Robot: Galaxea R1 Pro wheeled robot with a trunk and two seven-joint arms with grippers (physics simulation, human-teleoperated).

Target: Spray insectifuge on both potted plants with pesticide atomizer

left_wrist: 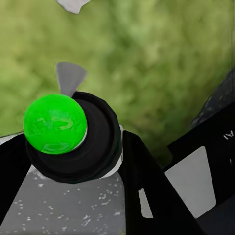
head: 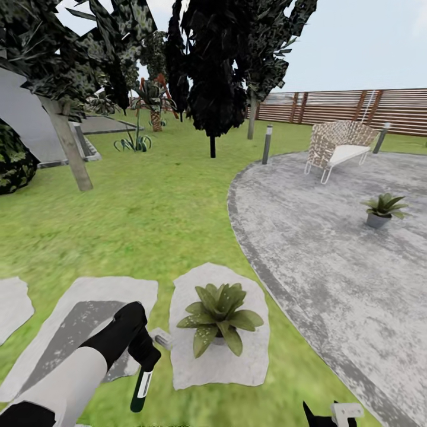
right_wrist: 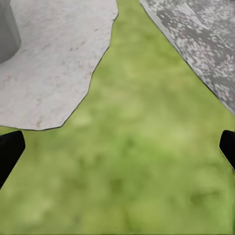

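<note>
Slim dark green-black atomizer bottle [head: 142, 386] hangs clenched in left pincer [head: 144, 356], just beside speckled-leaf potted plant [head: 219, 319] on pale stepping stone [head: 249, 356]. Right pincer [right_wrist: 117, 147] released, over lawn [right_wrist: 147, 166].

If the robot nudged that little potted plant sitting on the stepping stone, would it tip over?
Probably it could. The potted plant has leaves spreading much wider than its small grey pot, so it looks top-heavy. It stands on a flat stepping stone, so a gentle push might just slide it. The leaves look stiff and would likely catch the left hand.
</note>
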